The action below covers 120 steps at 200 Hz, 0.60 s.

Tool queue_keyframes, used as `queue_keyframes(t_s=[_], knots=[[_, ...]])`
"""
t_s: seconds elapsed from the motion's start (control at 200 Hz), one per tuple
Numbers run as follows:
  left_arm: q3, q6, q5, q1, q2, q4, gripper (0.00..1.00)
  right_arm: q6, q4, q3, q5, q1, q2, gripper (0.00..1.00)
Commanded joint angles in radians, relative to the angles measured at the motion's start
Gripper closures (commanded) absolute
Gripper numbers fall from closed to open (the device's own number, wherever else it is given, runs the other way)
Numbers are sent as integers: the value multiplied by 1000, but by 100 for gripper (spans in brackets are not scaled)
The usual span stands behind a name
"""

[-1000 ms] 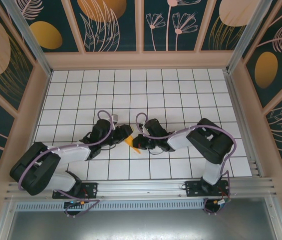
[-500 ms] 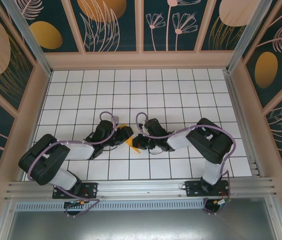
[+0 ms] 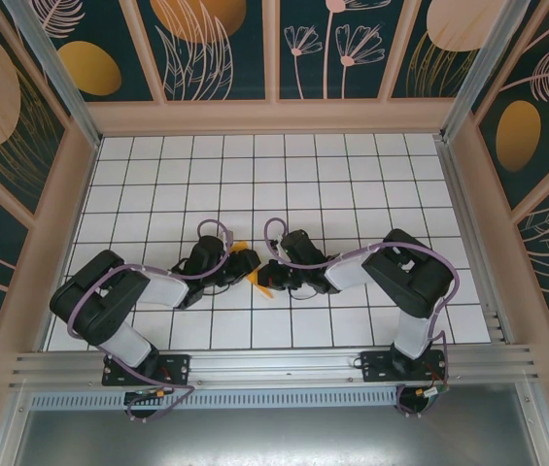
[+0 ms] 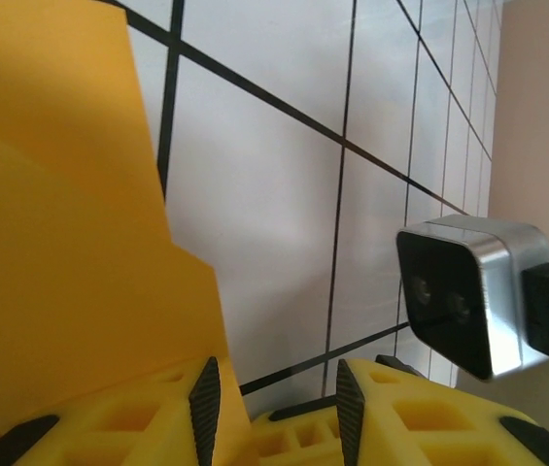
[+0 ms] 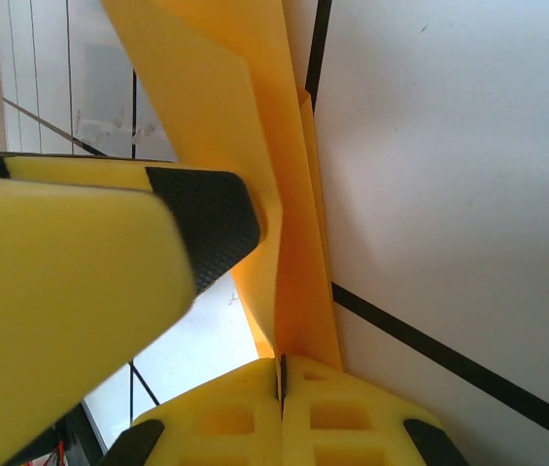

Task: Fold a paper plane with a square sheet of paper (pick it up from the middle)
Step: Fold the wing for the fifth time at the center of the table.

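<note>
One crease of the square sheet of paper is being clamped by the right gripper, probably steadying it for the spread-jawed left gripper alongside.

Robot lab cell: grid tabletop, printed wall panels, alu rail.

I've got bare table across the far half to move through. At centre the left gripper and right gripper nearly meet, the folded sheet of paper filling the gap
</note>
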Motion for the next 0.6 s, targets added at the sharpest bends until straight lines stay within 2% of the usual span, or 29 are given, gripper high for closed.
queue_keyframes(t_s=[0.0,0.125,0.265,0.595], knots=[[15,24,-19,-5,23,-5,61,-15,-106,1,35,11,68,98],[19,35,-40,-5,26,-56,63,-22,-121,8,40,13,64,97],[16,38,-73,-4,28,-111,64,-28,-147,15,54,14,43,92],[15,29,-87,-4,53,-134,66,-41,-154,-9,56,13,-83,83]])
